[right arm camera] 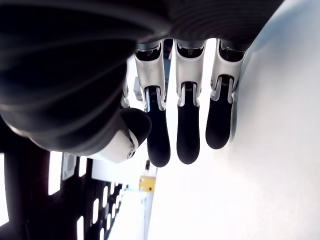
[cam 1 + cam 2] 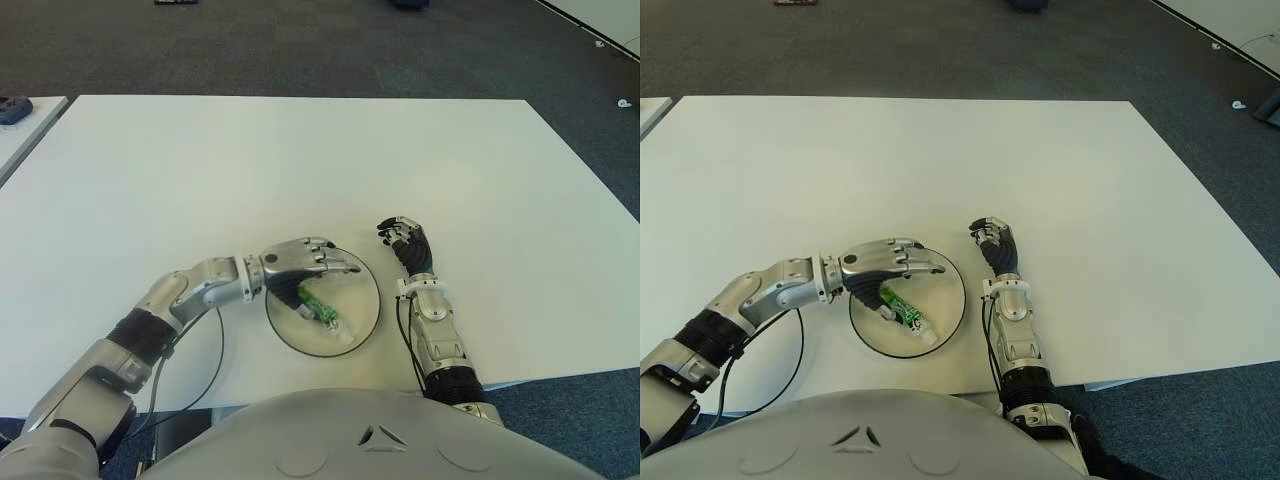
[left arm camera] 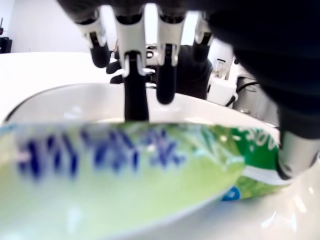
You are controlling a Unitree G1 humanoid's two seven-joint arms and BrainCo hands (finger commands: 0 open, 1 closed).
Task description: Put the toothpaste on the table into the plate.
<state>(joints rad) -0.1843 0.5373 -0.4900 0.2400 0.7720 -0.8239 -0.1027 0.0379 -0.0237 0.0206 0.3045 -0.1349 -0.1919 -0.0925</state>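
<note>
From the head views, the toothpaste (image 2: 322,314) was lying inside the plate (image 2: 366,322) with the left hand (image 2: 300,264) hovering over it, fingers loosened and gripping nothing, while the right hand (image 2: 408,243) sat idle just right of the plate on the bench (image 2: 300,160). Left wrist view had the tube filling the shot under spread fingers (image 3: 136,95); my guess is a lifting fingertip could snag it and drag it back out, though any contact there was hidden. Right wrist view only showed relaxed, empty fingers.
</note>
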